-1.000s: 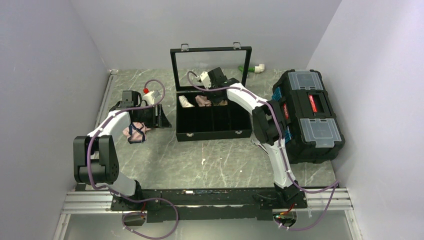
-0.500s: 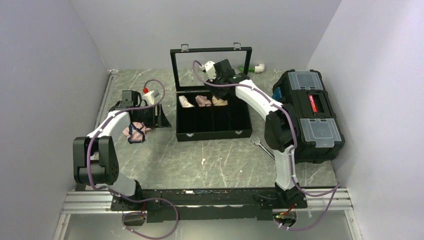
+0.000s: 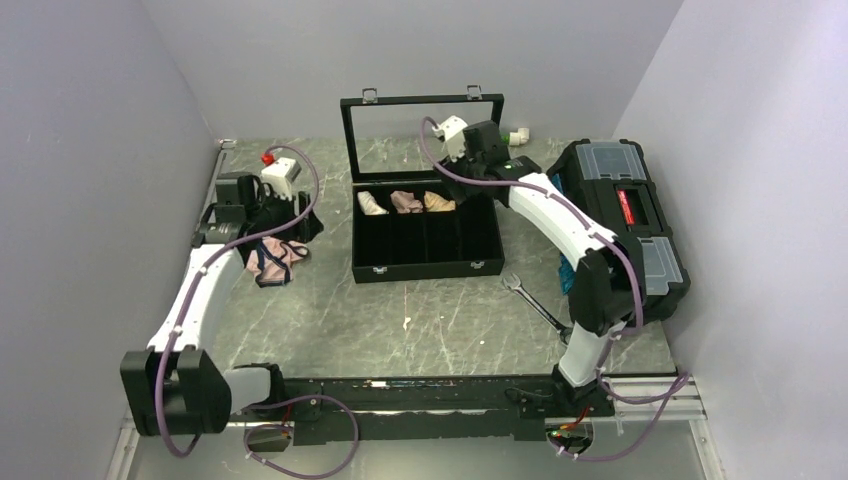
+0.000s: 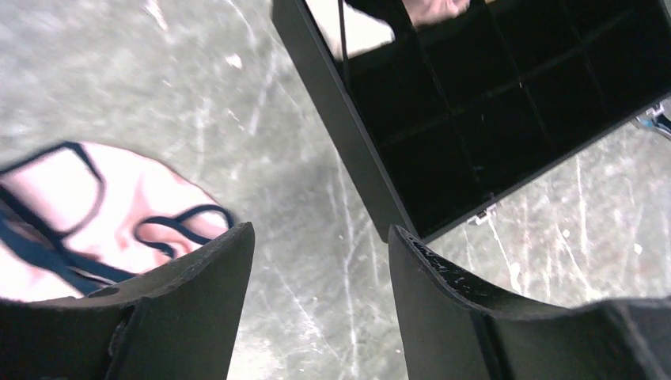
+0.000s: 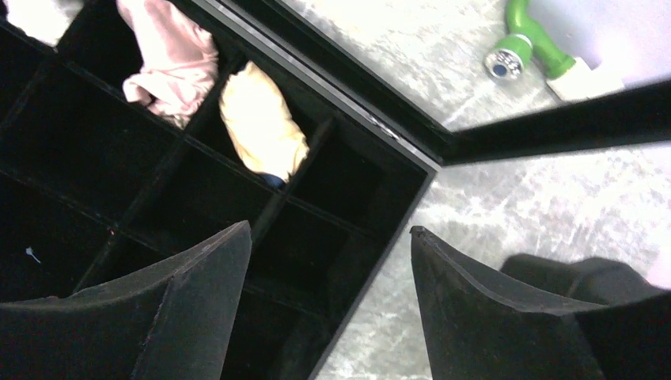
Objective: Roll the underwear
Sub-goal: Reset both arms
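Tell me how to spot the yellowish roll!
Look in the open black compartment box in the middle of the grey marble table. In its back row, right of the pink fabric roll, sits the tan-beige rolled underwear, the only yellowish one.

3 rolls (image 3: pixel 373 204) (image 3: pixel 406 201) (image 3: pixel 438 201), 1 loose undies (image 3: pixel 275 260), 2 boxes (image 3: pixel 425 268) (image 3: pixel 600 215).

Rolled tan underwear (image 5: pixel 263 131) in a box (image 5: pixel 399 154) compartment beside a pink roll (image 5: pixel 170 59)

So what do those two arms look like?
The left arm and right arm have white shells between black joints, each trailed by a purple cable. The left pincer and right pincer end in two curved black fingers. The left wrist's white box has a red cap.
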Action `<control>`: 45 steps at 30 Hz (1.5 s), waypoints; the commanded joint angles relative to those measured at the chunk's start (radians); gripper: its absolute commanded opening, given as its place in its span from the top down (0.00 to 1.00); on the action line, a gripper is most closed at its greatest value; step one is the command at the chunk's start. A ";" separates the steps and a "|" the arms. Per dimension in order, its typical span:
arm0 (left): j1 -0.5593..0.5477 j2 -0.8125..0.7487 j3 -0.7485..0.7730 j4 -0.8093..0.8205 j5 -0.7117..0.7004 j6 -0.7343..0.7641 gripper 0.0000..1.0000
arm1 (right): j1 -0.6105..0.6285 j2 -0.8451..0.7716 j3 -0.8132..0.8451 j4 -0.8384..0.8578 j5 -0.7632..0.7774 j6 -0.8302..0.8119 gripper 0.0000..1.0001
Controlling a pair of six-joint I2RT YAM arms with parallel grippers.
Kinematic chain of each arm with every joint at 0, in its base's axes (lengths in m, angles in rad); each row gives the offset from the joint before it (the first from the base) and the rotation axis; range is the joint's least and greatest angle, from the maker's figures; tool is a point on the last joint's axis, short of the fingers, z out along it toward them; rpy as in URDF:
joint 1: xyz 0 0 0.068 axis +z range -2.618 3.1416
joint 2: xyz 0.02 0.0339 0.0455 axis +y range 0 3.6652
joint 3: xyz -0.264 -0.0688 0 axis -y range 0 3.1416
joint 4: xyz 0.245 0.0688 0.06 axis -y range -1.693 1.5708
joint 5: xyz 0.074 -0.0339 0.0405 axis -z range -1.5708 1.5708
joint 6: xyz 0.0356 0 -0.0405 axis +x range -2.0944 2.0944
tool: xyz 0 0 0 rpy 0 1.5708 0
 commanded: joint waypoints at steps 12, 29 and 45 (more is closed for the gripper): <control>0.005 -0.232 0.112 0.140 -0.361 0.015 0.01 | -0.103 -0.430 -0.275 0.118 0.057 0.058 0.00; 0.006 -0.350 -0.044 0.153 -0.241 0.001 0.01 | -0.162 -0.886 -0.723 0.259 -0.028 0.212 0.00; 0.005 -0.543 -0.245 0.244 -0.116 0.085 0.01 | -0.234 -1.051 -0.903 0.296 -0.221 0.145 0.00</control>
